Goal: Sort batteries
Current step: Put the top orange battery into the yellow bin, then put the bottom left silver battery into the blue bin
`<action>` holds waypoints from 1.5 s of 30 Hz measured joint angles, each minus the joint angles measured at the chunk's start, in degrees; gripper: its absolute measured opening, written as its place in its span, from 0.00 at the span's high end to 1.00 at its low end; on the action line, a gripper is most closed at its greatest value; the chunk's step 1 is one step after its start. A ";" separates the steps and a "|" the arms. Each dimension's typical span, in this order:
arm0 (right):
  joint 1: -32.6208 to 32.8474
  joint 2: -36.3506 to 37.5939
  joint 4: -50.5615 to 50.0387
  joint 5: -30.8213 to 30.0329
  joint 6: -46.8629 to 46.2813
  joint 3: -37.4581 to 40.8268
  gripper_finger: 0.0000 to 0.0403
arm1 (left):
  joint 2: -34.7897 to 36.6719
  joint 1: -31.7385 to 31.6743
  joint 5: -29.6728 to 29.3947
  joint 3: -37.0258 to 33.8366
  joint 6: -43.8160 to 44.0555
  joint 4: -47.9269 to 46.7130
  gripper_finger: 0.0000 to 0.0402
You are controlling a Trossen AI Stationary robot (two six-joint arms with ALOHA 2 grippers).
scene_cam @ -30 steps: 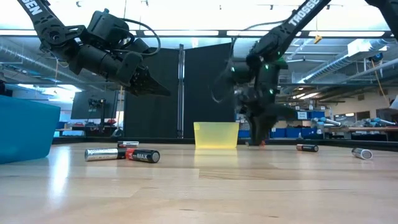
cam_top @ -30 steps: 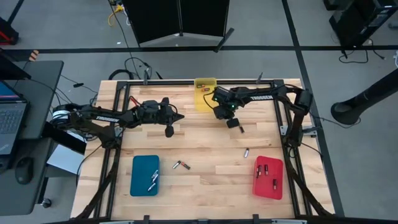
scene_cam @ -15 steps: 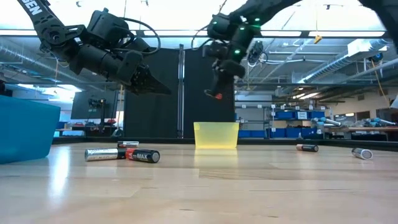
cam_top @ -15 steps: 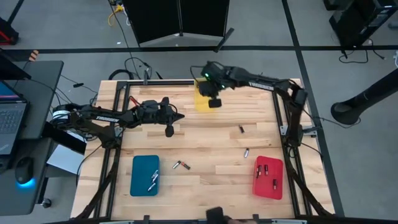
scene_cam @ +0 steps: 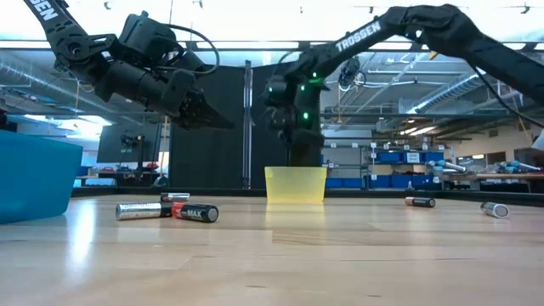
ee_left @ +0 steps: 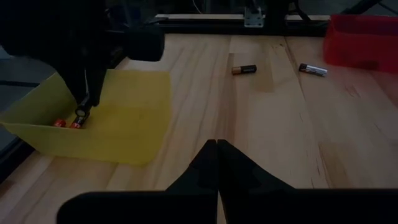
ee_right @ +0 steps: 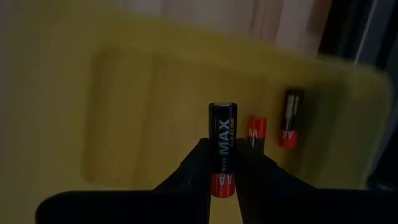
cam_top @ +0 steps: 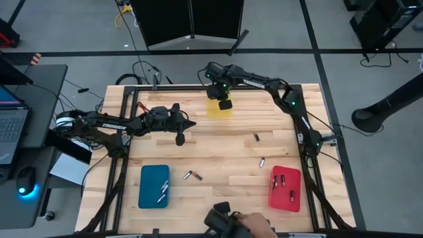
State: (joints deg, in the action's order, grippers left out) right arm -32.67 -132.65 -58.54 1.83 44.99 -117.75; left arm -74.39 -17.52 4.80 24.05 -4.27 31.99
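My right gripper (cam_top: 225, 104) hangs over the yellow tray (cam_top: 217, 111) at the table's far edge, shut on a black battery (ee_right: 222, 134) with a red end. Two more dark and red batteries (ee_right: 256, 132) (ee_right: 290, 126) lie on the yellow tray's floor. My left gripper (cam_top: 192, 123) hovers shut above the table's far left part, touching nothing. Loose batteries lie on the wood: a pair (cam_top: 192, 176) near the middle, one (cam_top: 256, 137) and another (cam_top: 262, 161) toward the right. Silvery batteries lie in the teal tray (cam_top: 149, 192), dark ones in the red tray (cam_top: 294, 178). My right gripper pinches the black battery by its red end (ee_right: 222, 182) between the two fingers. The battery lies across the fingers and its black end (ee_right: 222, 109) sticks out beyond them. The fingers point down into the yellow tray, and the battery is lifted clear, roughly level, above the tray's floor.
A person's hand (cam_top: 254, 225) with a dark object shows at the table's near edge. The metal frame (cam_top: 172, 86) runs along the far edge. Bare wood lies between the three trays.
My right gripper has risen from the table just right of the yellow tray with the black battery, swung toward the far edge and left to the yellow tray, then come down over it. A person's hand has come in at the near edge.
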 joint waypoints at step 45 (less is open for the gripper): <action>-2.64 -5.32 4.87 3.16 -3.76 -0.12 0.64 | 0.00 0.00 -0.21 0.00 0.04 -0.66 0.99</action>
State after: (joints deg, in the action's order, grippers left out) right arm -35.31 -137.97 -53.67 4.99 41.23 -117.88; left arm -74.39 -17.52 4.59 24.05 -4.23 31.33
